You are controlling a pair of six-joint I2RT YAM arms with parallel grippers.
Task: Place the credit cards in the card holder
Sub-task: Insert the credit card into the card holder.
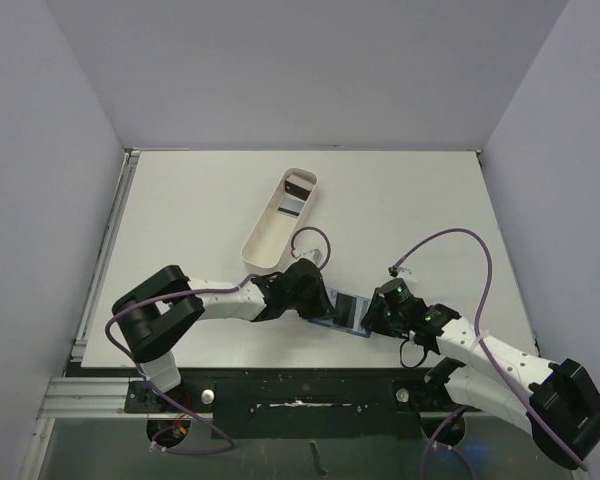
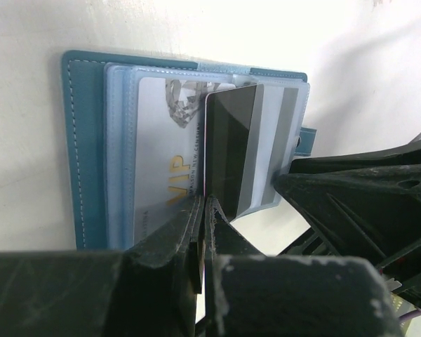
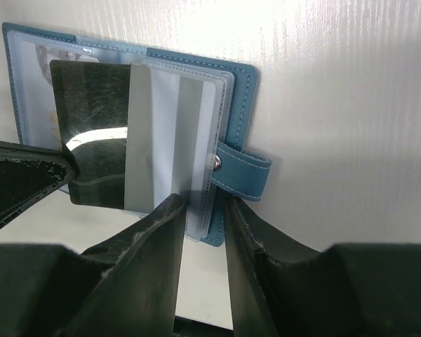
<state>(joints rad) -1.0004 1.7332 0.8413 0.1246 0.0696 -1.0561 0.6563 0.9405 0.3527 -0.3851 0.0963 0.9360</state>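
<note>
Pinching dark card (image 2: pixel 228 144), left hand (image 2: pixel 205 205); right wrist shows right hand (image 3: pixel 205 202) open at card holder's edge.

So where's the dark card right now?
The dark card is pinched in the left hand, over the open card holder, front centre of the top view.

Gold letters "VIP" run along a white card (image 2: pixel 158 154) tucked in a clear pocket of the holder (image 2: pixel 84 140). A smaller printed line beside them is partly hidden and unreadable.
</note>
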